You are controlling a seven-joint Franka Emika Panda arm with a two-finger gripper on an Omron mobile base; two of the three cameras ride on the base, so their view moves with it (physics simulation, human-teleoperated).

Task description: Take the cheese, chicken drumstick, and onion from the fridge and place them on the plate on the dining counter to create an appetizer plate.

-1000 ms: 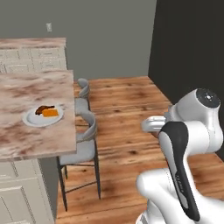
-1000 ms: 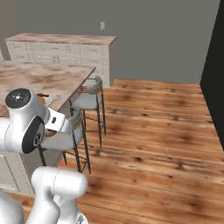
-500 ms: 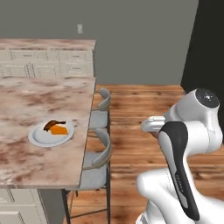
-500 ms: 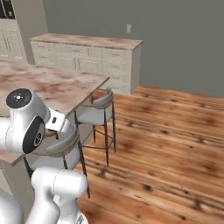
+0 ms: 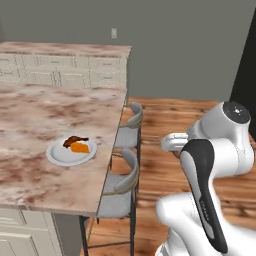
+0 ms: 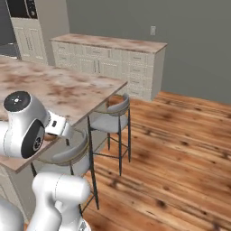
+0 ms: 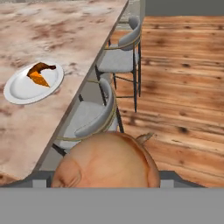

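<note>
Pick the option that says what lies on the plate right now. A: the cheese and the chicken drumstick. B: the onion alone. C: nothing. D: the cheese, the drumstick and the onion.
A: the plate holds the orange cheese and the dark chicken drumstick, while the onion sits at the gripper in the hand view.

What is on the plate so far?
Partly filled: the plate holds the cheese and chicken drumstick; the onion is off it, at the end effector.
</note>
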